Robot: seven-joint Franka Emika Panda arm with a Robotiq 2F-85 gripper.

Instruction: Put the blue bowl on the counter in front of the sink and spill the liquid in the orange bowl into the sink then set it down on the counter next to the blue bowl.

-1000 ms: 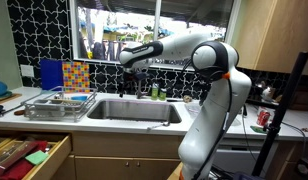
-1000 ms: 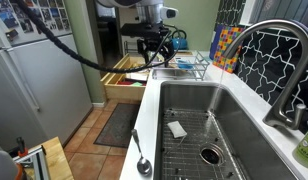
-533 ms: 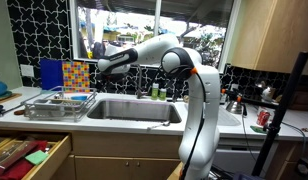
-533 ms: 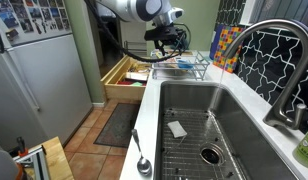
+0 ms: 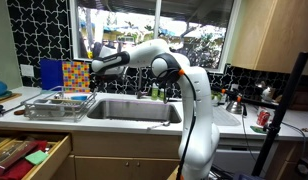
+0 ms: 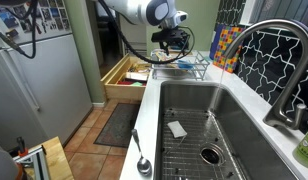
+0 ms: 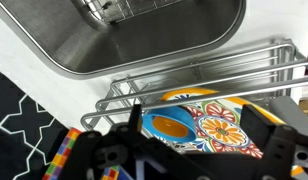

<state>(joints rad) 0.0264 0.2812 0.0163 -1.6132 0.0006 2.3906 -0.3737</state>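
One sink (image 5: 134, 108), with one wire rack (image 5: 56, 103) just beside it on the pale counter (image 5: 124, 124). The hand (image 5: 94, 70) hangs above the rack, fingers spread and empty. The wrist view shows one blue bowl with an orange inside (image 7: 174, 125) in the rack, on a patterned plate (image 7: 222, 132). A dark tiled wall (image 5: 34, 30) and a window (image 5: 144, 25) stand behind the sink.

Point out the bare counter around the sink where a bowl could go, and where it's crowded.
Free: the narrow counter strip in front of the sink, apart from a utensil at one end, and the white band between sink and dish rack. Crowded: the rack itself and the bottles behind the sink.
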